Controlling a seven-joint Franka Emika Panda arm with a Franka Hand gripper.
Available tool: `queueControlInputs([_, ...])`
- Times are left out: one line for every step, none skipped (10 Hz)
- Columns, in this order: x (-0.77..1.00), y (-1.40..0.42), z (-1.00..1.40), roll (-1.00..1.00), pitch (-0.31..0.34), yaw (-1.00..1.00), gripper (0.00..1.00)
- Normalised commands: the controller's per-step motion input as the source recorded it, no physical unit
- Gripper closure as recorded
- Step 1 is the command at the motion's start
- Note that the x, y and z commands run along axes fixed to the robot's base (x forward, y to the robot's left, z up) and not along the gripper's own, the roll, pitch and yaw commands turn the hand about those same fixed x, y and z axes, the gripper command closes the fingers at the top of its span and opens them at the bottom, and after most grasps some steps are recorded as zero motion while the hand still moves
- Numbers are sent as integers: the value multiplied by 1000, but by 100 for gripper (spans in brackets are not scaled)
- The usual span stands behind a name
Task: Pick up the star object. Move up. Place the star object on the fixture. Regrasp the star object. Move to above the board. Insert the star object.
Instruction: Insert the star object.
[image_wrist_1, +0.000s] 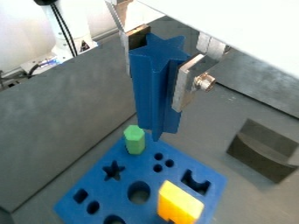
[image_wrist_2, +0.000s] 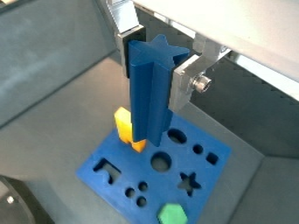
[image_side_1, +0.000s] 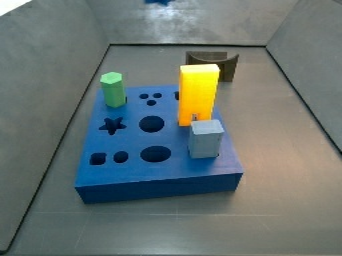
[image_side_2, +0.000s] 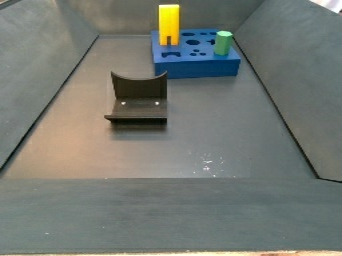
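Observation:
My gripper (image_wrist_1: 155, 74) (image_wrist_2: 156, 74) is shut on the star object (image_wrist_1: 158, 87) (image_wrist_2: 146, 96), a dark blue prism that hangs upright with its star-shaped end face between the silver fingers. It is held high above the blue board (image_wrist_1: 100, 188) (image_wrist_2: 117, 171) (image_side_1: 147, 170) (image_side_2: 201, 65), apart from it. The board's star-shaped hole (image_wrist_1: 114, 171) (image_wrist_2: 188, 183) (image_side_1: 112, 126) lies open beside the green peg. The dark fixture (image_wrist_1: 263, 149) (image_side_1: 211, 62) (image_side_2: 136, 100) stands empty on the floor. Only a blue tip (image_side_1: 160, 3) shows at a side view's upper edge.
On the board stand a green hexagonal peg (image_wrist_1: 135, 138) (image_wrist_2: 173, 213) (image_side_1: 112, 88) (image_side_2: 225, 42), a tall yellow block (image_wrist_1: 181, 203) (image_wrist_2: 121, 124) (image_side_1: 199, 92) (image_side_2: 168, 24) and a grey block (image_side_1: 205, 138). Grey walls enclose the floor.

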Motion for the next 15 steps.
queueControlInputs([-477, 0, -331, -13, -114, 0, 100])
queueControlInputs([-474, 0, -400, -23, -151, 0, 100])
queueControlInputs([-491, 6, -474, -89, -154, 0, 100])
queueControlInputs([-429, 0, -594, -143, -213, 0, 100])
queueControlInputs([-366, -3, -614, -173, -193, -54, 100])
queueControlInputs([-271, -91, -654, -210, -136, -231, 100])
queueControlInputs([-171, -83, -663, -210, -134, -331, 100])
queueControlInputs([-163, -100, -663, -210, -136, -354, 100])
queueControlInputs([-177, -117, -660, -209, -141, -354, 100])
queueControlInputs([-220, -120, -654, -217, -140, -403, 100])
queueControlInputs([-191, -117, -460, -229, -60, -643, 100])
queueControlInputs([-74, -31, -326, -260, -23, -811, 100])
queueControlInputs([-89, -49, -291, -277, -73, -800, 100])
queueControlInputs([-100, -51, -286, -291, -93, -789, 100])
queueControlInputs([-131, -51, -320, -313, -106, -763, 100])
